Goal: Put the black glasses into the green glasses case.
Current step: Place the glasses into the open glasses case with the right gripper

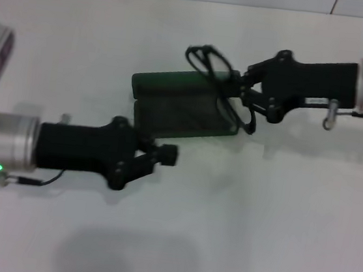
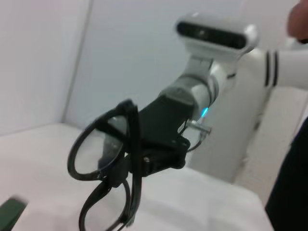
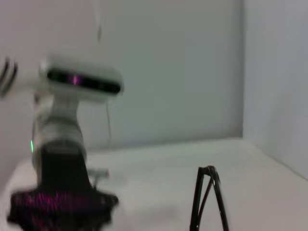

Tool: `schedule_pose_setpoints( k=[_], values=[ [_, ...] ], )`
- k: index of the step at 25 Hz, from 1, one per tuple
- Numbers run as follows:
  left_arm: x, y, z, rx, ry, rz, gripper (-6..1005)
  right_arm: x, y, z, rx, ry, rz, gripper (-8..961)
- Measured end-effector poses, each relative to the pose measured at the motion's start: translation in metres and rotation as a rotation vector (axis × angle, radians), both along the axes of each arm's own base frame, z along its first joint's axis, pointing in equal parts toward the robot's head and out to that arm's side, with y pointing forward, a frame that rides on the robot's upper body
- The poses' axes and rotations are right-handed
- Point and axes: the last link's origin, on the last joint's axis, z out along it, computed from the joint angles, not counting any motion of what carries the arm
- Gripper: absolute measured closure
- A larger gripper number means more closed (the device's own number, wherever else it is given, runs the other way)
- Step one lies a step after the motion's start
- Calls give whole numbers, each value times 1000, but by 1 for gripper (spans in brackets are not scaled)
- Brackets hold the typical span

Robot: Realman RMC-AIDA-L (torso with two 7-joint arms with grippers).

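Your table (image 1: 277,219) has the green glasses case (image 1: 185,107) lying open mid-surface, lid folded back. Right gripper (image 1: 240,89) is clamped on the black glasses (image 1: 217,81), which hang over the case's right end, one lens past the lid's far edge, temples trailing over the near-right corner. Risk: release now and they straddle the rim or slide off. Left gripper (image 1: 166,154) sits just beside the case's front-left, closed on nothing; a swing could shove it.

Right pincer (image 1: 238,88) reaches in from the right, fingers closed — left pincer (image 1: 166,154) hovers lower left, fingers together.
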Motion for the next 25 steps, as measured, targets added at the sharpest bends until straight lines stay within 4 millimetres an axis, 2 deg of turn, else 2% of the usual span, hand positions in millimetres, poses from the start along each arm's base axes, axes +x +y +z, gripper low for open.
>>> schedule_pose_setpoints(
  k=[6, 7, 11, 25],
  values=[
    [-23, -11, 6, 10, 39, 64, 967, -27, 13, -27, 51, -225, 166, 884],
    [-33, -15, 7, 14, 68, 91, 967, -31, 14, -32, 58, -258, 191, 884],
    [-42, -18, 6, 28, 98, 122, 966, -41, 19, -48, 91, -362, 269, 884],
    [-44, -14, 7, 40, 113, 130, 964, -44, 23, -76, 202, -522, 375, 884]
  ],
)
